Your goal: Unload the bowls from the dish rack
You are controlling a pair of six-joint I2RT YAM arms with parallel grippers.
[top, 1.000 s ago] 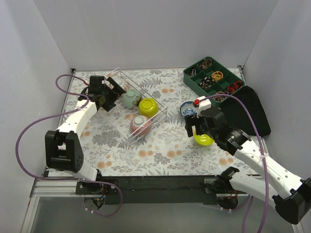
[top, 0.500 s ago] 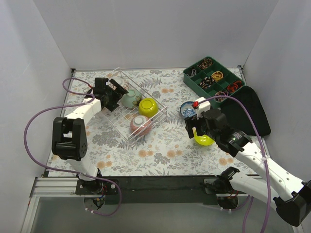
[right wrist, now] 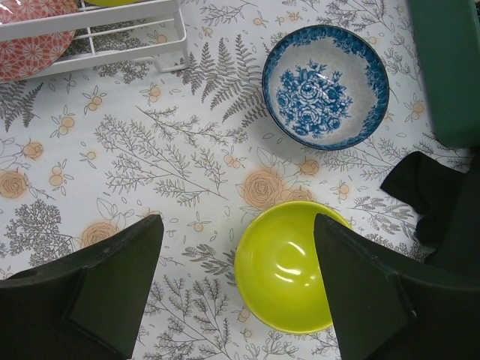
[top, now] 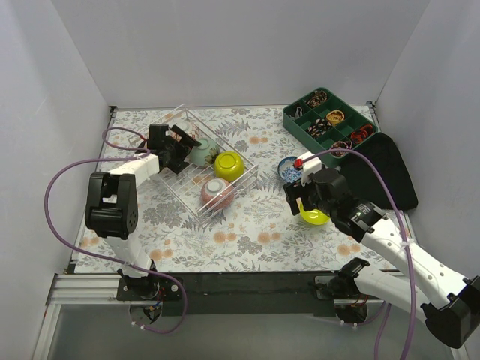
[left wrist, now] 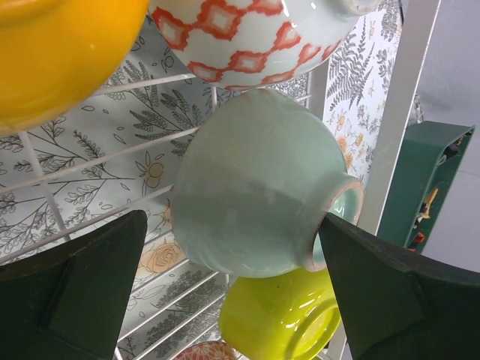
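The clear dish rack (top: 182, 196) holds a pale mint bowl (top: 201, 152), a yellow-green bowl (top: 228, 165) and a pink-red bowl (top: 217, 191). My left gripper (top: 178, 142) is open at the rack's far left. In the left wrist view the mint bowl (left wrist: 255, 187) lies on its side between the spread fingers (left wrist: 75, 285), untouched. An orange bowl (left wrist: 60, 52) and a red-patterned bowl (left wrist: 247, 37) sit beyond it. My right gripper (top: 304, 199) hangs open over a yellow-green bowl (right wrist: 289, 277) on the table, beside a blue-white bowl (right wrist: 325, 86).
A dark green compartmented tray (top: 330, 124) with small items stands at the back right. A black cloth (top: 386, 176) lies below it, close to the right arm. White walls close in the table on three sides. The rack's corner (right wrist: 97, 37) is left of the blue-white bowl.
My left gripper has moved right, closer over the rack toward the mint bowl. The right gripper has barely shifted above the yellow-green bowl.
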